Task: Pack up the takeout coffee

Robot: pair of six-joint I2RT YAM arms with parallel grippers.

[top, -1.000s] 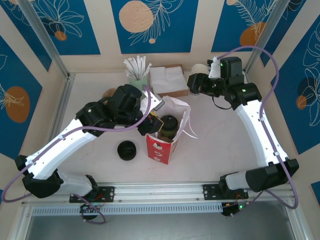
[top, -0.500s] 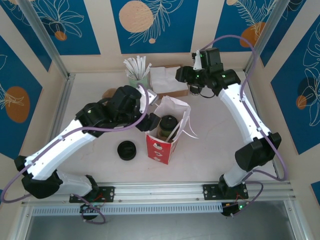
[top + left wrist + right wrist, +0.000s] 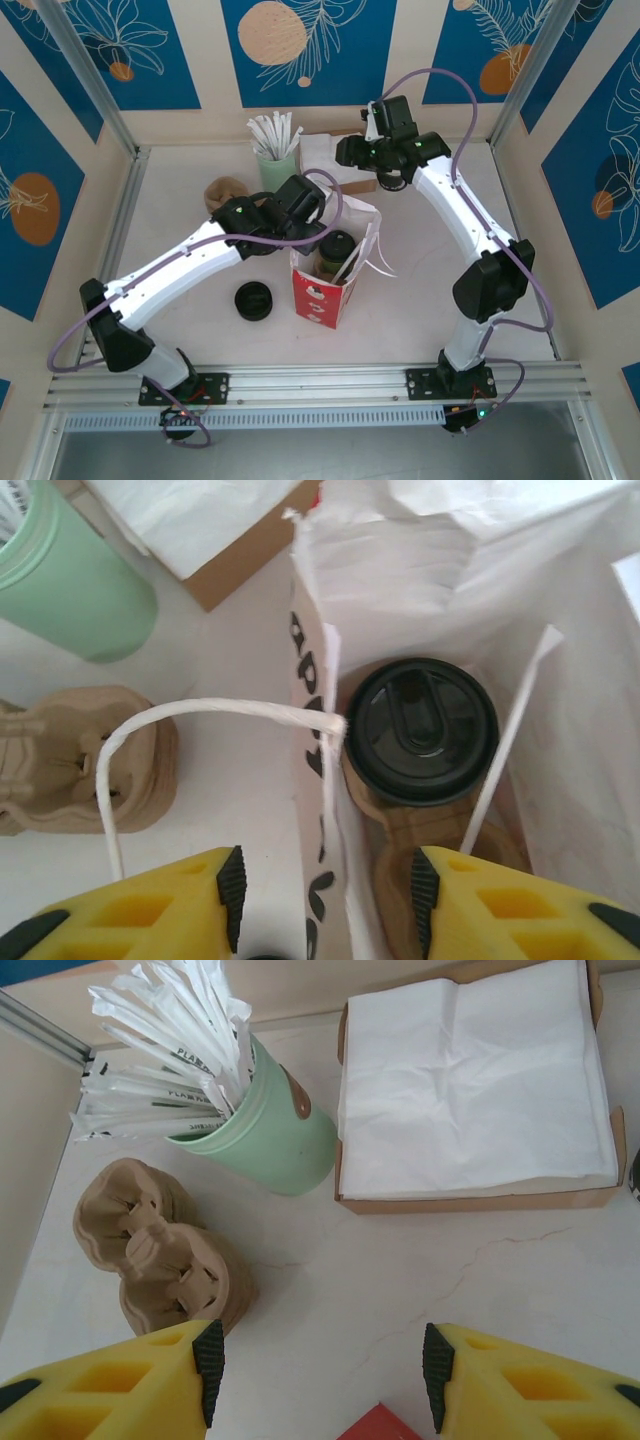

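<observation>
The left gripper hangs at the mouth of the paper bag, jaws standing fairly wide. One finger is outside the bag's wall and one inside, and nothing is pinched. Just past them the takeout coffee stands upright in the bag, black lid up, seated in a brown carrier, with a wrapped straw leaning beside it. The right gripper hovers over the tabletop, jaws apart and empty. Beyond it are a stack of cardboard carriers, a green cup of straws and a box of napkins.
</observation>
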